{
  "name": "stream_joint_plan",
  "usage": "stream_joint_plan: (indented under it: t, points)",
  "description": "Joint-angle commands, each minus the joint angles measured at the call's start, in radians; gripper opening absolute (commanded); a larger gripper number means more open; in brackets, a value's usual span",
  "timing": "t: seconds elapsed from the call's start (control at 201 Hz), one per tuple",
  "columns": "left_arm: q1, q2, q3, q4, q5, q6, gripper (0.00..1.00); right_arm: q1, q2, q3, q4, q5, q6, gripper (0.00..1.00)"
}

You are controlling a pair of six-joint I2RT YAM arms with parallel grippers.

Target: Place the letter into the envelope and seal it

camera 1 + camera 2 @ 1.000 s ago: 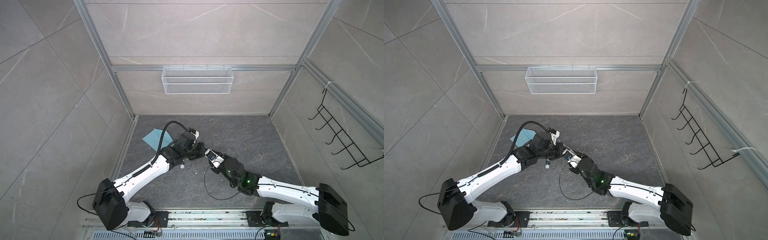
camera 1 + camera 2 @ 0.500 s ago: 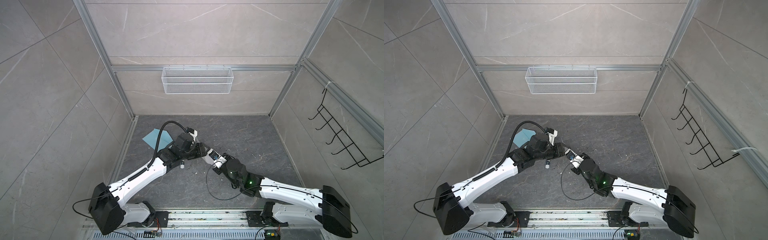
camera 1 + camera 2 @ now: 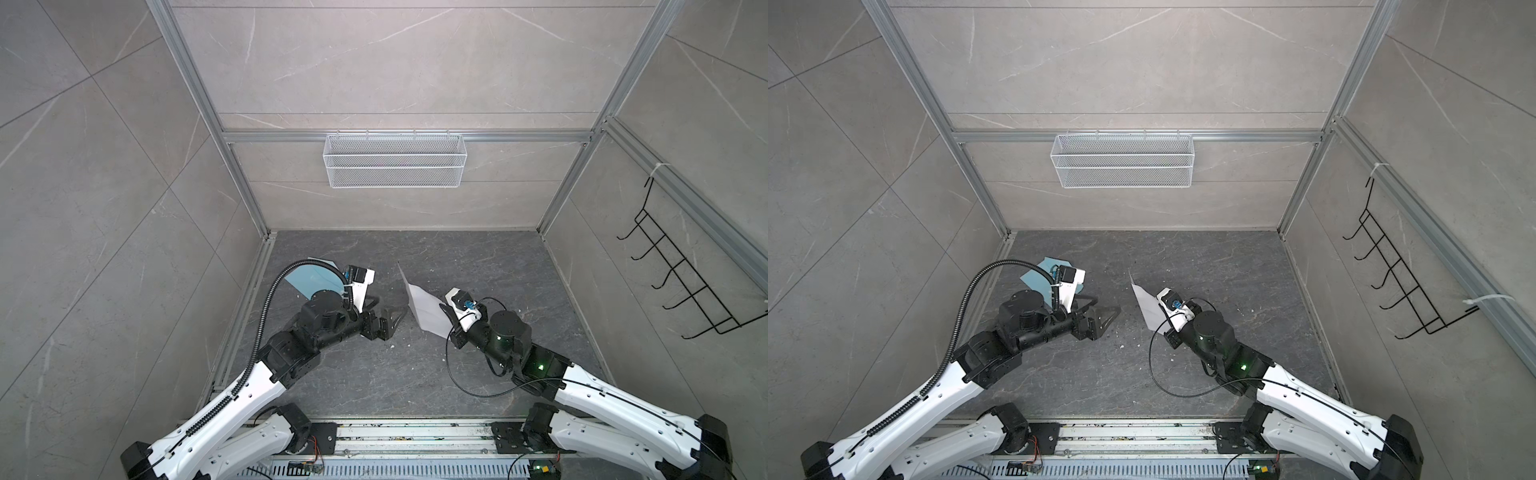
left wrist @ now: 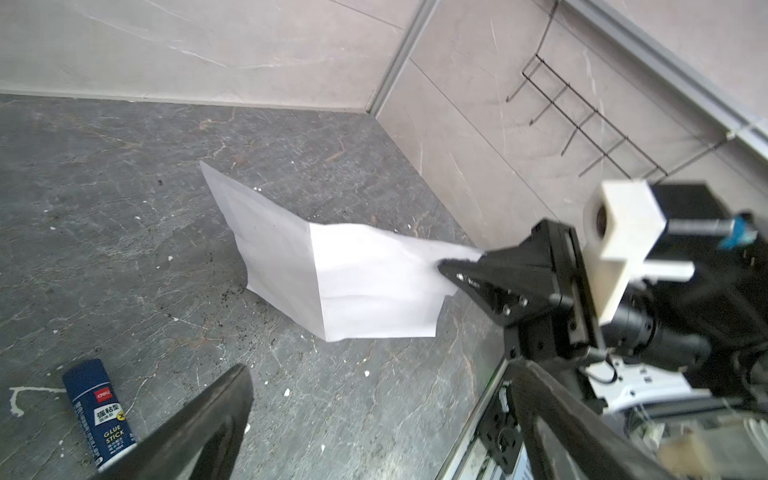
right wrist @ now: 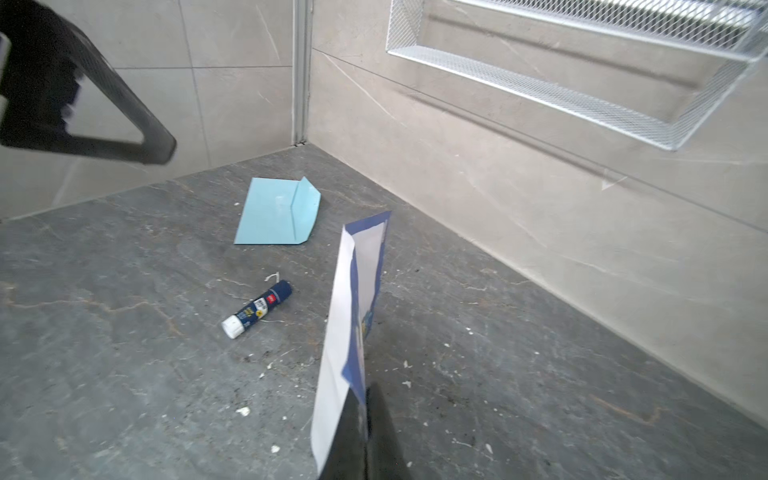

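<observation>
Folded letter [image 3: 422, 305] pinched by right hand [image 3: 444, 309]; left hand [image 3: 388, 324] spread

Glue stick [image 5: 257, 309], wall-mounted wire mesh basket [image 3: 395, 166]

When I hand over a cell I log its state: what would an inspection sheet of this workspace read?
Surface: dark grey tabletop, dotted with small white flecks.
Job's things: the letter is folded and held on edge above the tabletop; the envelope lies flat near the back left corner, flap open.
Clutter: a blue glue stick lies on its side between the two.
Grippers: left claw open and holding nothing; right claw shut on the letter's edge.
Cables: black ribbed conduit arches over the left arm; a thin black cable loops beside the right arm.
Surroundings: white mesh basket on the back wall, black wire hook rack on the right wall.
</observation>
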Motion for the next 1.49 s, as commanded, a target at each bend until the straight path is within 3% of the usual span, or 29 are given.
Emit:
stream_joint_plan:
  t: [0.0,0.159,0.359,0.483,0.941,1.14,1.215,1.489]
  points:
    - [0.002,-0.009,-0.045,0.054,0.119,0.144,1.0,-0.028,-0.024,0.044,-0.077,-0.188,0.083,0.0]
    - [0.002,-0.014,-0.119,0.186,0.177,0.212,1.0,-0.048,-0.048,0.037,-0.073,-0.282,0.106,0.0]
    - [0.002,-0.038,-0.272,0.462,0.111,0.205,0.99,-0.049,-0.081,0.032,-0.065,-0.376,0.125,0.0]
    - [0.002,-0.053,-0.301,0.485,0.052,0.261,1.0,-0.048,-0.09,0.032,-0.068,-0.408,0.125,0.0]
    - [0.002,-0.056,-0.397,0.69,0.135,0.281,0.99,-0.048,-0.095,0.036,-0.065,-0.575,0.147,0.0]
    - [0.002,-0.069,-0.437,0.781,0.181,0.277,0.99,-0.048,-0.086,0.055,-0.094,-0.58,0.13,0.0]
    - [0.002,-0.07,-0.446,0.804,0.222,0.285,0.93,-0.049,-0.088,0.052,-0.093,-0.566,0.127,0.0]
    - [0.001,-0.045,-0.438,0.807,0.281,0.305,0.59,-0.048,-0.091,0.036,-0.088,-0.489,0.115,0.0]
